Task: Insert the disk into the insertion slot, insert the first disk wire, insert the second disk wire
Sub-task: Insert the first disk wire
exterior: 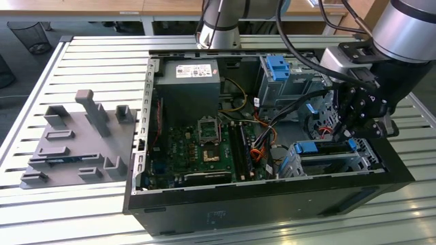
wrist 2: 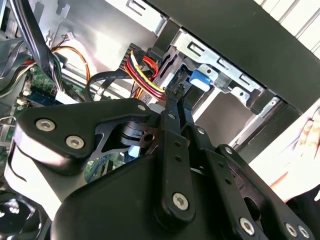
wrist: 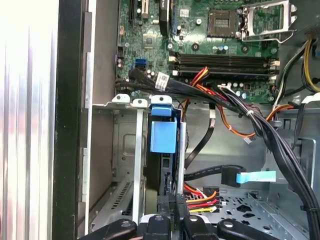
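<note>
The disk (exterior: pixel 327 151), with its blue carrier (wrist: pixel 163 132), sits inside the insertion slot (exterior: pixel 298 164), the low silver cage in the case corner at the exterior view's lower right. My gripper (exterior: pixel 342 136) reaches down into the case just behind that cage. In both wrist views its fingers (wrist 2: pixel 170 120) stand close together at the disk's rear edge, shut on the connector of a red, yellow and black wire bundle (wrist: pixel 201 196). The same bundle (wrist 2: pixel 144 75) ends right at the fingertips. A black flat cable with a blue pull tab (wrist: pixel 249 176) lies loose beside it.
The open black case (exterior: pixel 272 204) holds a green motherboard (exterior: pixel 201 145), a grey power supply (exterior: pixel 187 87) and a taller cage with a blue clip (exterior: pixel 278 69). Thick black cables (wrist: pixel 270 135) cross near the gripper. A grey fixture plate (exterior: pixel 75 148) lies at the exterior view's left. A hand (wrist 2: pixel 311 134) is outside the case.
</note>
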Controlling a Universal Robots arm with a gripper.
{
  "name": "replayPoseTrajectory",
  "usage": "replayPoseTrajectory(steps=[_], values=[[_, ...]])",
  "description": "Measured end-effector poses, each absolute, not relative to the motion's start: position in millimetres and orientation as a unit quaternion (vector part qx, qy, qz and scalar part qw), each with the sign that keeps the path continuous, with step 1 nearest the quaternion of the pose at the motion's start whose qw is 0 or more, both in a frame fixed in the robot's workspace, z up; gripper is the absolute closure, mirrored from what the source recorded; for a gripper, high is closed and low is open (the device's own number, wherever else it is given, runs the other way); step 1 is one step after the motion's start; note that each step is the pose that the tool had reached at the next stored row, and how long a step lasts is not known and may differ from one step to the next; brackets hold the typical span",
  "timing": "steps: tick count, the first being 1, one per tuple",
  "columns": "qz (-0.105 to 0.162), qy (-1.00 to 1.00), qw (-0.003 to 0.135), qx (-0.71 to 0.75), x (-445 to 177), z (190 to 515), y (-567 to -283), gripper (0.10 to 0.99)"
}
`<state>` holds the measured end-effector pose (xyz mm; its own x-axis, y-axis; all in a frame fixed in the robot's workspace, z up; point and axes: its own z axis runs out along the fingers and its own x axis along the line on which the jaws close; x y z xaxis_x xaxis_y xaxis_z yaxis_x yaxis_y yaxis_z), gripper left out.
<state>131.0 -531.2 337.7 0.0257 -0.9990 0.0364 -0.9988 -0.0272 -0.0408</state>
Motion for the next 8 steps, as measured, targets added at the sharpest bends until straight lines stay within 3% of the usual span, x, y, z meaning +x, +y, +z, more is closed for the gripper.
replayPoseTrajectory(steps=[8], values=[[-0.029, 0.699, 0.004, -0.715, 128.5, 334.5, -531.4, 0.918]])
